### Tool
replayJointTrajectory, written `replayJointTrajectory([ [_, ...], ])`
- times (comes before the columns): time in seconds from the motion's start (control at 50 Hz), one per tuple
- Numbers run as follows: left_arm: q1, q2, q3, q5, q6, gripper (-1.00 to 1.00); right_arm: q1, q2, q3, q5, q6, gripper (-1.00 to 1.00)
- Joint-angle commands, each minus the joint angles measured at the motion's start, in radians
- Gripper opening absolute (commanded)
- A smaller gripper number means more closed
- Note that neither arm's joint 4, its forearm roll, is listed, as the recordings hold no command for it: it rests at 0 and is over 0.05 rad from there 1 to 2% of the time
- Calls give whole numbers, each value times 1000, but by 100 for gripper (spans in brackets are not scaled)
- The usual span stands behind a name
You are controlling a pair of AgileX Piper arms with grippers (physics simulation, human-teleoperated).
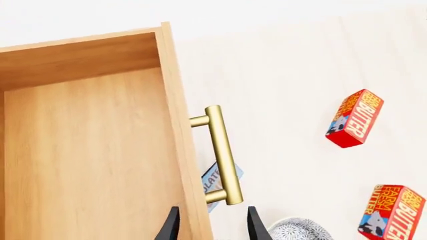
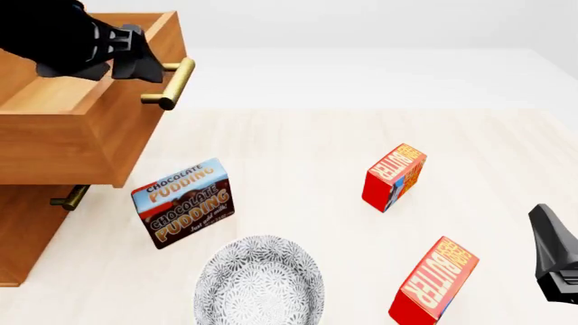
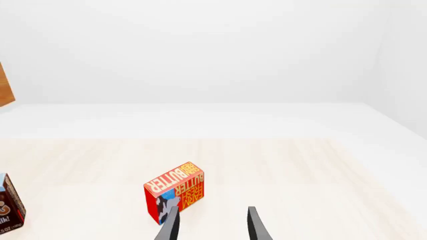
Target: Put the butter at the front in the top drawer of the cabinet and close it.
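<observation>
Right gripper (image 3: 212,226), at the near right edge of the table: fingers spread apart, nothing between them. The butter (image 3: 175,192) stands on the tabletop just ahead of the left fingertip, apart from it, blue patch facing the fingers.

Cabinet (image 2: 23,230): well to the left of the right fingers. Its top drawer (image 2: 63,145) stands pulled out, overhanging the lower drawer's handle (image 2: 70,197).

Left gripper (image 1: 212,227): fingers released, poised above the drawer's front edge. The front panel and the near end of the brass bar handle (image 1: 222,155) lie just beyond the gap between the fingertips; no contact is visible.

Patterned bowl (image 2: 259,284): on the table, below and to the right of the left fingers.

Chocolate pudding box (image 2: 183,202): tilted, beneath the drawer handle, between cabinet and bowl.

Second butter carton (image 2: 434,281): nearer the right fingers than the butter, just to their left, near the bowl.
</observation>
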Motion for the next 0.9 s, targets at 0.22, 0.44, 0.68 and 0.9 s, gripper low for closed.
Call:
replayJointTrajectory([
  [0.22,25,-25,-109,102,82,100,0,0,1,-1,-1,100],
  [0.44,-19,-17,-157,127,144,100,0,0,1,-1,-1,100],
  [0.68,-92,7,-187,121,194,100,0,0,1,-2,-1,100],
  [0.9,-169,43,-213,111,220,100,0,0,1,-1,-1,100],
])
